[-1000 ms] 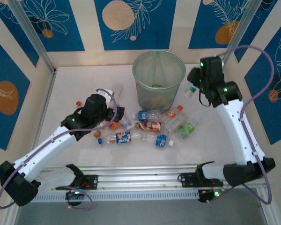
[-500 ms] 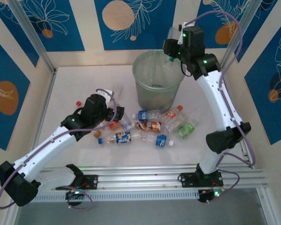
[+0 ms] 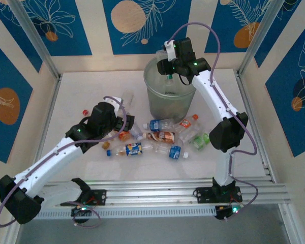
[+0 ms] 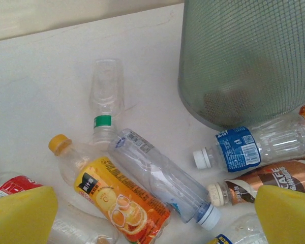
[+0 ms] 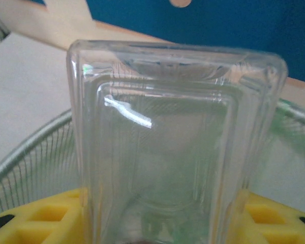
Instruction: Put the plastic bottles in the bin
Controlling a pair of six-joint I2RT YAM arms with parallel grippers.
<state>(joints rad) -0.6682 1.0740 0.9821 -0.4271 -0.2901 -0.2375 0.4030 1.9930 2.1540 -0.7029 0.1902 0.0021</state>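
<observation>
- Spreading under everything, the white tabletop carries the round grey-green mesh bin towards its far middle, with the loose plastic bottles scattered in front of it;
- the right arm arches over the bin's rim; its right gripper is closed partway onto a clear square-sided plastic bottle, a yellow pad on either side, holding it above the bin's mouth;
- the left gripper hangs spread wide with nothing in it, well above the bottles left of the bin;
- below it an orange-labelled bottle with a yellow cap and a clear bottle with a white cap lie touching side by side;
- a blue-labelled bottle lies just beside the bin's foot, a brown-labelled bottle next to it; a clear bottle with a green neck ring lies farther back.
</observation>
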